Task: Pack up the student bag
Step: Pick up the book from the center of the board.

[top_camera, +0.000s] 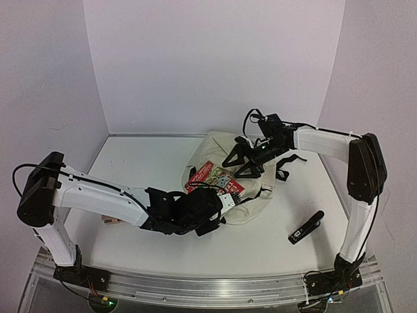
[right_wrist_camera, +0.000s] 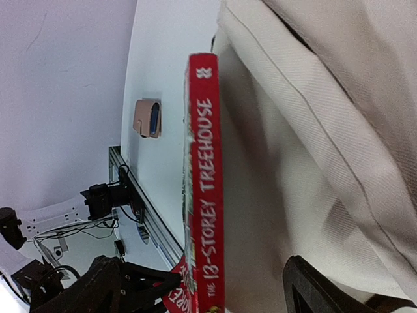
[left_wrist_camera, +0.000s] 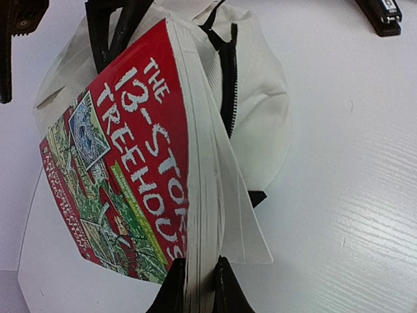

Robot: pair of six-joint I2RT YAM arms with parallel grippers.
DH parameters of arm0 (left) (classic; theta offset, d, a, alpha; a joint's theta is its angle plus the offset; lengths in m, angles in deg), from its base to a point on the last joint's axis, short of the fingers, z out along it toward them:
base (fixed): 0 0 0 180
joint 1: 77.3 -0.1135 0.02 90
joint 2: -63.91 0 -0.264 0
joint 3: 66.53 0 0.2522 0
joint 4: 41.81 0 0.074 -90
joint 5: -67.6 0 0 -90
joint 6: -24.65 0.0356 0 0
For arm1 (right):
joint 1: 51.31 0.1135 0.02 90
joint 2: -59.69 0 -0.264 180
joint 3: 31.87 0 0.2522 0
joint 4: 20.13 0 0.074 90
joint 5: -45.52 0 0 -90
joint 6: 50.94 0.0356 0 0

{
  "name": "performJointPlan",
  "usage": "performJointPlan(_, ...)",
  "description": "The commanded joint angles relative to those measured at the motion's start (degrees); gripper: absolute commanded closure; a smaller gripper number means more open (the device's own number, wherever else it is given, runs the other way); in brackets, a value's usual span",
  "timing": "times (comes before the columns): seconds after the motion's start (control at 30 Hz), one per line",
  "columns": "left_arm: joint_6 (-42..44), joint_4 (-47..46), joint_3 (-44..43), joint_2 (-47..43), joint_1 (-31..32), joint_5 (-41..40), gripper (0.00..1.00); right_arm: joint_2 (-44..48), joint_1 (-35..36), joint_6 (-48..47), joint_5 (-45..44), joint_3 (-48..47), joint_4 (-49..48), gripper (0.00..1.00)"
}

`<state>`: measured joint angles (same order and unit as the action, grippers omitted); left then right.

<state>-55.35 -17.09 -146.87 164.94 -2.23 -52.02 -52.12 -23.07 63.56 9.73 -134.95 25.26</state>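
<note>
The student bag (top_camera: 260, 195) is a cream backpack with black zippers, lying in the middle of the table. My left gripper (top_camera: 219, 195) is shut on the lower edge of a red paperback, "The 13-Storey Treehouse" (top_camera: 212, 178), and holds it tilted against the bag's near-left side. In the left wrist view the book (left_wrist_camera: 124, 163) is clamped between my fingers (left_wrist_camera: 174, 290), with the bag (left_wrist_camera: 260, 111) behind it. My right gripper (top_camera: 242, 163) is wide open over the bag's top. In the right wrist view the book's spine (right_wrist_camera: 207, 195) stands between its spread fingers (right_wrist_camera: 124, 287), beside the bag's fabric (right_wrist_camera: 326, 130).
A black stapler (top_camera: 306, 227) lies at the front right and shows in the left wrist view (left_wrist_camera: 381, 13). A tan wallet (right_wrist_camera: 147, 117) lies at the front left, mostly hidden behind my left arm from above. The bag's black strap (top_camera: 287, 171) trails to the right.
</note>
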Motion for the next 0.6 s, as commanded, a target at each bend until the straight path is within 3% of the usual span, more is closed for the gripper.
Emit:
performJointPlan(0.0, 6.9, -6.4, 1.1, -4.4, 0.1, -0.2, 1.00, 1.3, 2.7, -0.8, 3.0, -0.1, -2.5, 0.19)
performJointPlan(0.13, 10.0, -6.4, 2.0, -4.8, 0.8, -0.9, 1.00, 0.8, 4.8, -1.7, 2.5, 0.1, -2.3, 0.22)
performJointPlan(0.23, 11.0, -8.0, 2.9, -5.8, 1.2, -1.7, 1.00, 0.0, 5.6, -1.7, 2.6, 0.1, -2.3, 0.32)
performJointPlan(0.47, 10.0, -7.2, 3.1, -6.0, 1.3, -6.0, 0.98, 0.3, 5.6, -1.2, 3.6, -2.2, -2.1, 0.80)
performJointPlan(0.53, 8.2, -7.1, 2.8, -6.0, 1.3, -8.7, 0.91, 0.8, 5.2, -0.6, 3.8, -3.9, -2.0, 0.97)
performJointPlan(0.57, 7.2, -6.9, 2.6, -6.2, 1.3, -9.9, 0.79, 1.0, 4.7, 0.2, 4.0, -5.1, -2.1, 1.00)
